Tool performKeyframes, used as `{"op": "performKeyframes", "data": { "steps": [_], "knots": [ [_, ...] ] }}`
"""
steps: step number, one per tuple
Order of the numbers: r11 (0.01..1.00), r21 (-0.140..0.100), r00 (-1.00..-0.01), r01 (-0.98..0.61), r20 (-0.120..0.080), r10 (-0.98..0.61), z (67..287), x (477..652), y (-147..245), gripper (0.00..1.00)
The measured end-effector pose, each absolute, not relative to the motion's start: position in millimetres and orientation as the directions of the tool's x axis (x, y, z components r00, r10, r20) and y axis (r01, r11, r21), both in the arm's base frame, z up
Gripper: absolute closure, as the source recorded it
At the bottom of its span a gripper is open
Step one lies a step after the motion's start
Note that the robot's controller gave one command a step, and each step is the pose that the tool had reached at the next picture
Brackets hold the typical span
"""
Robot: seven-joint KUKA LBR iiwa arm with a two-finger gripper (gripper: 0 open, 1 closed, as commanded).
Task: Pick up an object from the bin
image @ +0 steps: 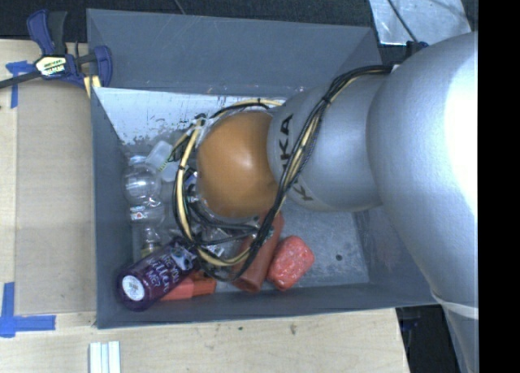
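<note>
My gripper (pixel 213 238) is low in the bin's front left part, mostly hidden beneath the arm's orange cover. Just in front of it lies a dark purple can (pixel 153 277) with a white round end, pointing to the front left corner. An orange-red flat piece (pixel 192 288) lies against the can's right side. A brown-red cylinder (pixel 258 266) leans to the right of the gripper, and a pink-red lumpy block (pixel 290 262) lies beside it. To the gripper's left rests a clear plastic bottle (pixel 141 186).
The big grey arm covers the bin's right half and much of its middle. Yellow and black cables loop around the orange cover. The bin's left and front walls stand close to the things.
</note>
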State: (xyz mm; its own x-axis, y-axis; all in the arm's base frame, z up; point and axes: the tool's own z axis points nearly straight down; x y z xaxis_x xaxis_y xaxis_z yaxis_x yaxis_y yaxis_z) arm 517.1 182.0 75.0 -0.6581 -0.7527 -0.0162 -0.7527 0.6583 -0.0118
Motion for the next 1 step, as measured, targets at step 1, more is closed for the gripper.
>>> {"op": "performKeyframes", "data": {
  "steps": [1],
  "knots": [
    [0.659,-0.012,-0.658,-0.752,-0.016,-0.753,75.0,517.1,182.0,1.00]
  ]
}}
